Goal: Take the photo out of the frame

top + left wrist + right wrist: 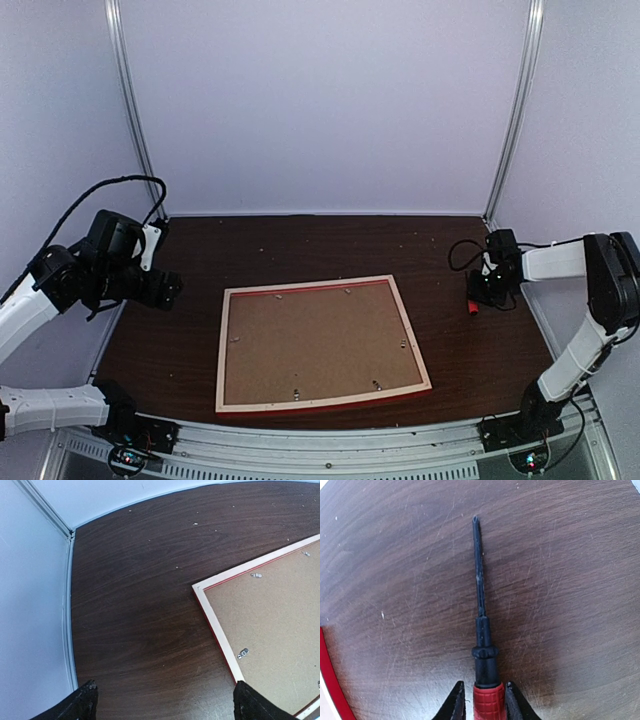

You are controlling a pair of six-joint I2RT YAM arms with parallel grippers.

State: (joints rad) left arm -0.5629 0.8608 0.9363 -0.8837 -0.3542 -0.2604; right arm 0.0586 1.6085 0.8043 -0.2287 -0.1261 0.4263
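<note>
Frame (411, 335) lies face down mid-tabletop, pale back rim up, brown backing board (320, 345) seated inside. Photo isn't visible; presumably under the board.

Small metal tabs (376, 384) sit on the board: two along the 12 o'clock edge, two along 6, one each at 9 and 3. All look turned clear of the rim, so the job is under way.

Step in hand, as I read it: pry up the board with the screwdriver (480, 590).
- Bring the tip in low, nearly flat to the board, so it slides under its edge and doesn't gouge the board.
- Start at the 3 o'clock edge, nearest the tool.
- Frame will likely skate on the tabletop (300, 245); press the rim at 9 o'clock with the other arm first.

Right claw (484, 687) is clamped on the red handle, shaft pointing straight out. It is down by the tabletop at 3 o'clock of the frame, well apart, elbow folded high.

Left claw (166, 692) is spread wide, empty, up off the tabletop at 9–10 o'clock, aimed down toward the frame's corner.
</note>
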